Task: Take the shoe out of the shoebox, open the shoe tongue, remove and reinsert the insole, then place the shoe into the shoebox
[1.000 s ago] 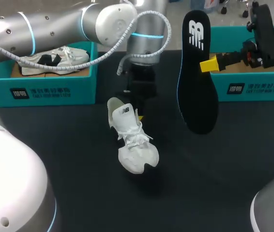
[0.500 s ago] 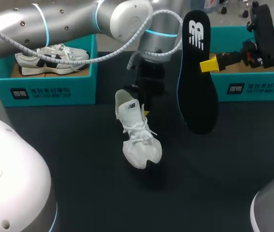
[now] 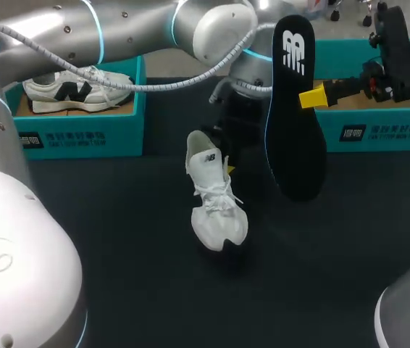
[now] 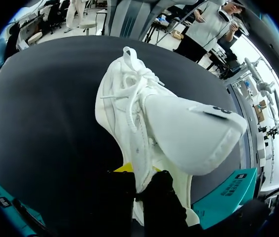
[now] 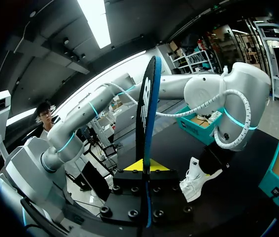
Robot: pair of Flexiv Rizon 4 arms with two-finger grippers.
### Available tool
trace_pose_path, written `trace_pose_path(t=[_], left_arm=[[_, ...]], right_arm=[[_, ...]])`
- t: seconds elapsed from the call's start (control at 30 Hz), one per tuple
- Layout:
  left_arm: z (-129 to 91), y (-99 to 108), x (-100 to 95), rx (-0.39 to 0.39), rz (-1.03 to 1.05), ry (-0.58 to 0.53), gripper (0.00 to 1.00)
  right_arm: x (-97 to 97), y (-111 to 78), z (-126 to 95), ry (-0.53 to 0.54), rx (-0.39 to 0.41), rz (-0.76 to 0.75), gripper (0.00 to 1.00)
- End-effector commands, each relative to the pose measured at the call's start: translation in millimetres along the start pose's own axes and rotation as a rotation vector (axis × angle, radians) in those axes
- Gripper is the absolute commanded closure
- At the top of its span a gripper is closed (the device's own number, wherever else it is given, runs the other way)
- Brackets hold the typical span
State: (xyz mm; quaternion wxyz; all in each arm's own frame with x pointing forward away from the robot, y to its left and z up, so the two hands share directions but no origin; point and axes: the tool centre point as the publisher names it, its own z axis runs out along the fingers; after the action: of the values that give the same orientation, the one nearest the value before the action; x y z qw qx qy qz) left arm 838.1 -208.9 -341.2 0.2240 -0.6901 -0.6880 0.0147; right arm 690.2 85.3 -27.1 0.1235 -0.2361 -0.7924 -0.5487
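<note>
Your left gripper point(image 3: 227, 169) is clamped on the side wall of the white shoe point(image 3: 216, 210), one finger inside the collar and one outside, so the shoe hangs toe-down near the middle of the table point(image 3: 118, 261); you cannot tell whether the toe touches the surface. Your right gripper point(image 3: 314, 96) is pinching the black insole point(image 3: 292, 123) at its edge and holds it upright in the air, just right of the shoe and in front of the right shoebox point(image 3: 379, 132). That thin side hold is the weak point: if the toe drags or the insole pushes against it, the shoe can pivot or slip out of the fingers. The insole is gripped on one side only, so it will likely bend or twist if its end catches the tongue or collar instead of entering the opening. The left wrist also sits close to the insole, and a careless approach could knock it. Compared with a second ago, the left arm has carried the shoe to the right, closer to the insole, while the insole and right gripper have not moved. The left shoebox point(image 3: 82, 134) holds the other shoe point(image 3: 74, 83).
</note>
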Motion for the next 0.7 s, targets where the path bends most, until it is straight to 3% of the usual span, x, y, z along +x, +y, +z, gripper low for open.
trace_pose_path(t=[0.03, 0.7], left_arm=[[6.0, 8.2, -12.7, 0.007, 0.028, 0.046, 1.0], [41.2, 2.0, -31.5, 0.079, 0.049, 0.068, 1.0]], right_arm=[[-1.7, 0.9, 2.0, 0.001, 0.002, 0.0, 1.0], [-1.7, 0.9, 2.0, 0.001, 0.002, 0.0, 1.0]])
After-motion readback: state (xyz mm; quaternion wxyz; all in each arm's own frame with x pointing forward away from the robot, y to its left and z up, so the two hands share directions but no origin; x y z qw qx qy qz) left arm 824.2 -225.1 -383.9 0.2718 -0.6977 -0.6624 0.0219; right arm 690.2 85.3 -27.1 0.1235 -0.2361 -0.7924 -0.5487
